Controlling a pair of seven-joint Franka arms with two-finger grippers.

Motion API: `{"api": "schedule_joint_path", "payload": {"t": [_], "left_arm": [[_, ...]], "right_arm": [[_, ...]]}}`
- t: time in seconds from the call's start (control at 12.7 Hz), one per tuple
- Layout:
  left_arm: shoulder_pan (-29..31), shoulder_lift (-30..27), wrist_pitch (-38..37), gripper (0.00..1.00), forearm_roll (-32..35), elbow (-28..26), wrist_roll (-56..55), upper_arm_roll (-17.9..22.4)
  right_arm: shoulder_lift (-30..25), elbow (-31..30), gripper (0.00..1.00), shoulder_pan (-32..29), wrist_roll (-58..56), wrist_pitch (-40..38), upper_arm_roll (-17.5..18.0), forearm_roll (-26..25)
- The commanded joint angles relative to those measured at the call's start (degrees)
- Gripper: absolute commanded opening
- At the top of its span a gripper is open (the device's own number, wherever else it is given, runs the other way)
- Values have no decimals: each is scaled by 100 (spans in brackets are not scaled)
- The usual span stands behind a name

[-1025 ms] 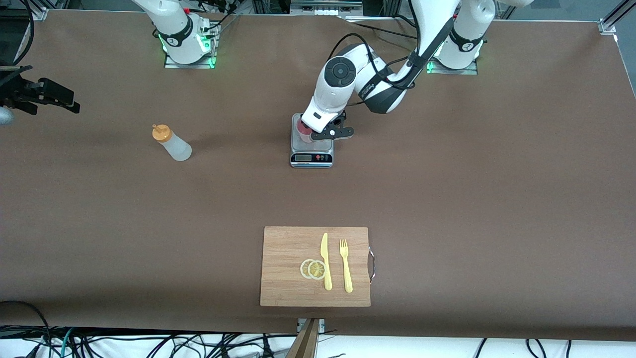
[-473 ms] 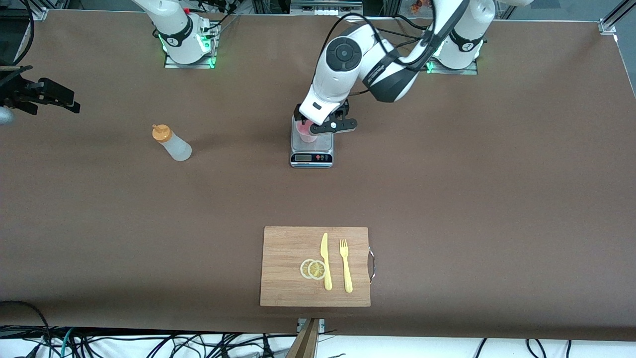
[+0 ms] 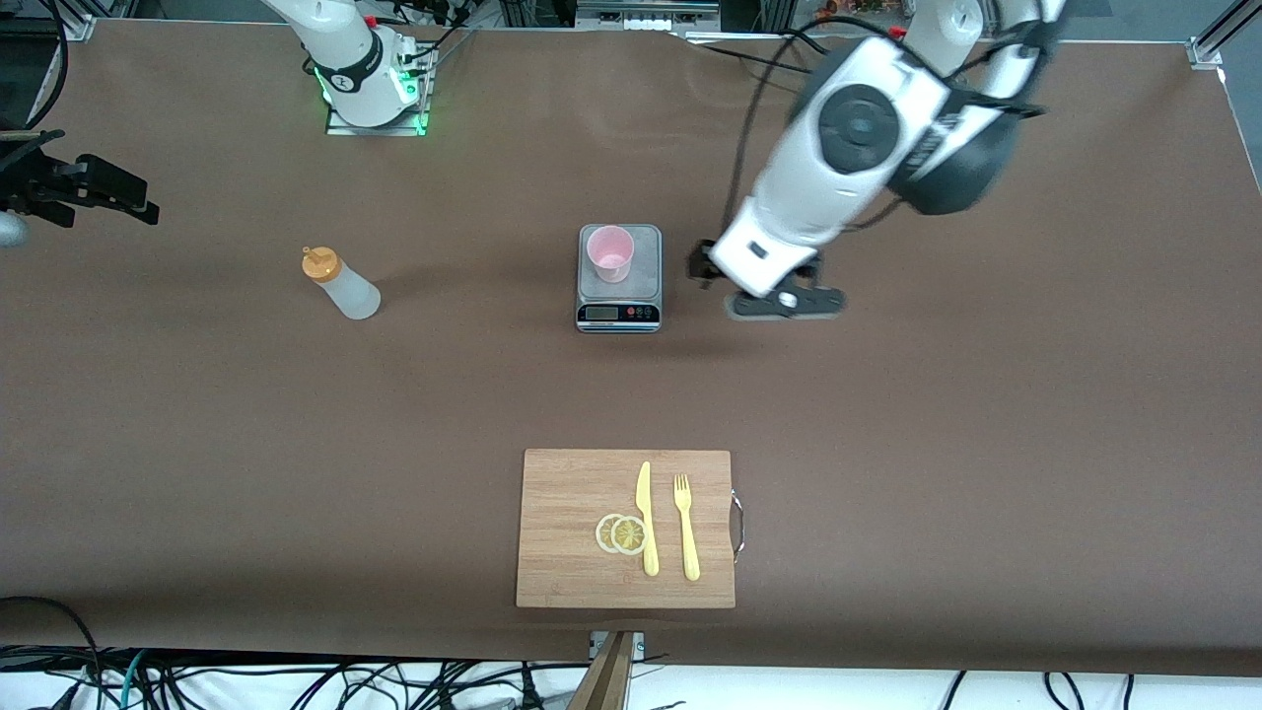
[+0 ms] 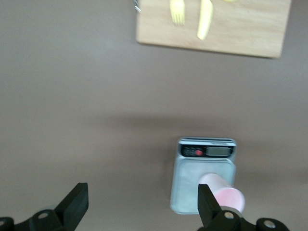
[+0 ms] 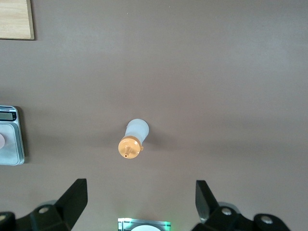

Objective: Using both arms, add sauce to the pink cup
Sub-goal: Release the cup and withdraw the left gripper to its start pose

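Observation:
The pink cup point(image 3: 610, 253) stands upright on a small silver scale point(image 3: 641, 286) mid-table; the left wrist view shows the cup point(image 4: 227, 195) on the scale point(image 4: 190, 185) too. My left gripper point(image 3: 755, 289) hangs open and empty over the bare table beside the scale, toward the left arm's end, its fingers point(image 4: 77, 197) wide apart. The sauce bottle point(image 3: 339, 284), whitish with an orange cap, stands toward the right arm's end of the table. My right gripper point(image 5: 140, 191) waits open and empty high above the sauce bottle point(image 5: 133, 140).
A wooden cutting board point(image 3: 562, 493) lies near the table's front edge, nearer to the front camera than the scale. On it are a yellow knife point(image 3: 646, 518), a yellow fork point(image 3: 686, 528) and two lemon slices point(image 3: 621, 533).
My left gripper opened, let go of the pink cup on the scale, rose and swung away toward the left arm's end. The cup stays on the scale. The right arm has not moved.

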Motion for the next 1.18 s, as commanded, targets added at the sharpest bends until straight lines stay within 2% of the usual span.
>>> {"api": "schedule_joint_path", "payload": {"t": [0.0,0.24,0.39,0.55,0.71,0.79,0.95,1.03,1.1], "left_arm": [[422,-346,-465,100,-78,-9,1426,476],[659,-495,-835,100,-78,0,2685,1163],[1010,-548,-835,100,-25,0,3092,1269],[1230,-680,-861,100,167,0,3145,1270],[1389,-759,-1106,100,151,78,3373,1340],[1398,-794,-1221,100,168,140,3383,1401],[1398,-760,-1275,100,177,184,3391,1533],[1390,-733,-1310,100,177,219,3391,1551],[1389,-655,-1388,100,177,333,3391,1551]], "right_arm": [[-39,88,99,-3,10,-100,35,21],[31,88,99,49,18,-336,175,30],[136,36,99,50,-69,-355,175,56],[330,88,100,111,-270,-923,228,213],[400,36,100,242,-402,-1040,237,223],[505,-25,100,243,-804,-1258,237,240],[524,-236,100,226,-1586,-1112,219,240],[506,-428,100,199,-2042,-946,158,240],[480,-656,100,199,-2639,-700,-51,249]]}}
